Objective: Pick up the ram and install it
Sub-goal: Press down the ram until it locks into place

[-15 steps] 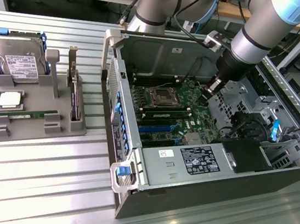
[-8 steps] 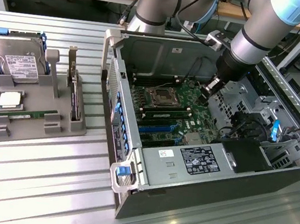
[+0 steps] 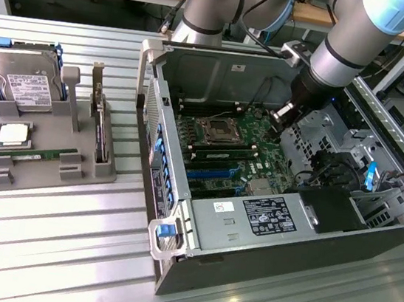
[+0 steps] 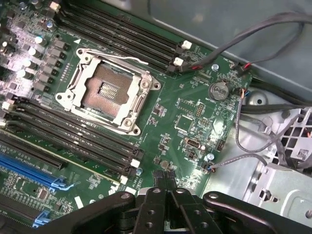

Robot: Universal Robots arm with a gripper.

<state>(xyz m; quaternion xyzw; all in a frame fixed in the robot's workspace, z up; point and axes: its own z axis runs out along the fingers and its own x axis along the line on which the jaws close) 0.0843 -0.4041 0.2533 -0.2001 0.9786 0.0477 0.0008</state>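
Ribbed metal tabletop (image 3: 47, 250) carries an open computer case (image 3: 281, 228) and, to the exterior view's left, a grey parts holder (image 3: 6, 170). I hang over the case with my gripper (image 4: 163, 187) low above the green motherboard (image 4: 170, 105); its fingers (image 4: 157, 181) are pressed together with nothing between them.

One ram stick (image 3: 45, 153) lies flat in a slot along the front of the holder, well apart from me. A second ram stick (image 3: 224, 152) sits in the motherboard just in front of the CPU socket (image 3: 214, 129), as the exterior view has it; in the wrist view it reads as a thin pale-edged strip (image 4: 58, 157) among the black memory slots (image 4: 73, 134), though I cannot tell whether its latches are fully home. The socket is open and bare, its metal frame folded around gold contacts.

On the holder, a hard drive (image 3: 25, 83) leans in its cradle, a square silver processor (image 3: 12, 134) lies below it, and an upright expansion card (image 3: 99, 126) stands at the exterior view's right side of the holder. Blue slots (image 4: 29, 170) run along the board's edge, and a coin battery (image 4: 219, 90) and black cables (image 4: 253, 34) lie near the drive bay.
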